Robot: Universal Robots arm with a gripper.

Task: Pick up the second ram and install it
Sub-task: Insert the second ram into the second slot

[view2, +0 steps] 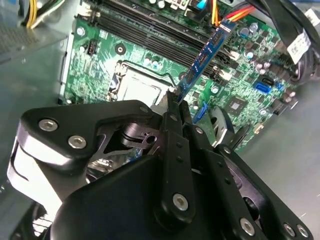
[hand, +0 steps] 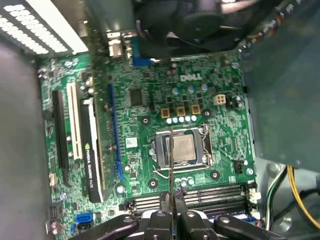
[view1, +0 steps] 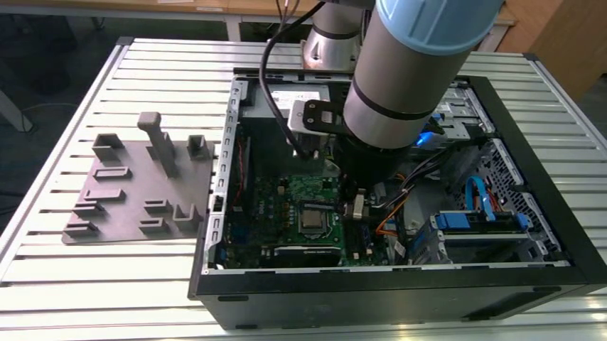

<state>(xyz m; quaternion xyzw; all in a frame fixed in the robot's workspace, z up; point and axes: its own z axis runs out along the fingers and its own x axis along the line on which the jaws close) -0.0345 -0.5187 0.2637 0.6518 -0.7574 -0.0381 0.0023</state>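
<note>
Second wrist view, claw (view2: 175,102) pinching second ram (view2: 207,54), held end hidden

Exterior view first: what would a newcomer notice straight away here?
The big arm reaching into the open computer case dominates the exterior view. In the second wrist view, the gripper is shut on a blue ram held over the green motherboard. A grey fixture plate lies at the exterior view's left.
</note>
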